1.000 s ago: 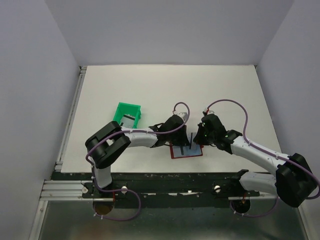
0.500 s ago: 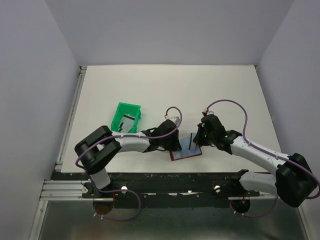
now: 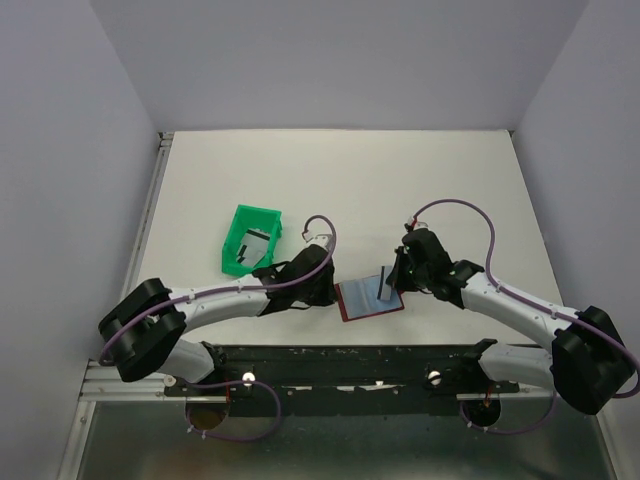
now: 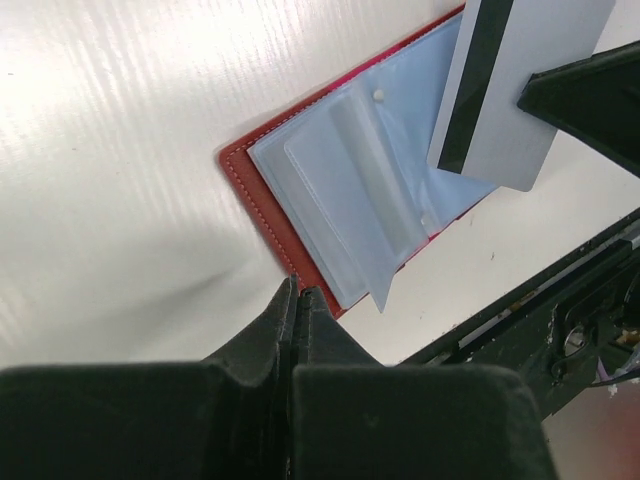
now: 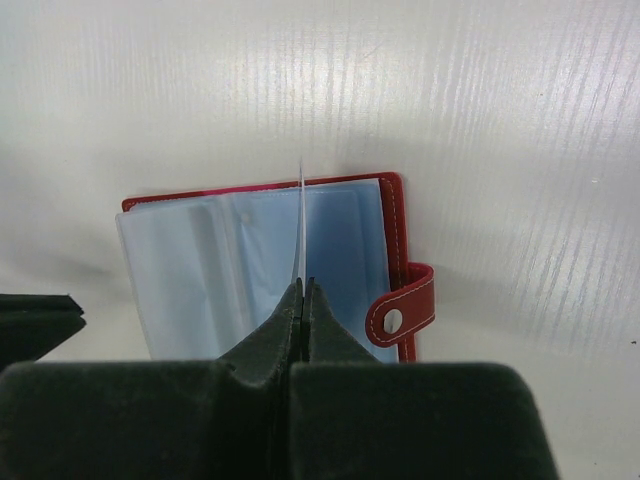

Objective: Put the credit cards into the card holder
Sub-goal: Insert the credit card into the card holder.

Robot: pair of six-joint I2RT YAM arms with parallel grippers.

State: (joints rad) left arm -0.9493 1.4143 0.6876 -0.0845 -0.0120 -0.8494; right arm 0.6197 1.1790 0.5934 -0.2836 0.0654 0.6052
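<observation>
The card holder [image 3: 360,299] lies open on the white table, dark red outside with light blue sleeves [image 4: 345,185]. My right gripper [image 3: 391,288] hangs over its right half, shut on one credit card [image 4: 500,80], silvery with a dark stripe. In the right wrist view that card [image 5: 300,215] shows edge-on, standing upright above the sleeves between my fingertips [image 5: 303,290]. My left gripper [image 4: 297,290] is shut and empty, its tips at the holder's left red edge. More credit cards [image 3: 256,243] lie in the green tray.
A green plastic tray [image 3: 262,212] stands left of the holder, beyond the left arm. The holder's red strap with a snap [image 5: 402,308] sticks out on its right side. The dark rail at the table's near edge [image 4: 545,315] runs just below the holder.
My left arm has drawn back to the left, off the holder, which now lies open with its sleeves showing. The right gripper and its card have stayed almost where they were.
</observation>
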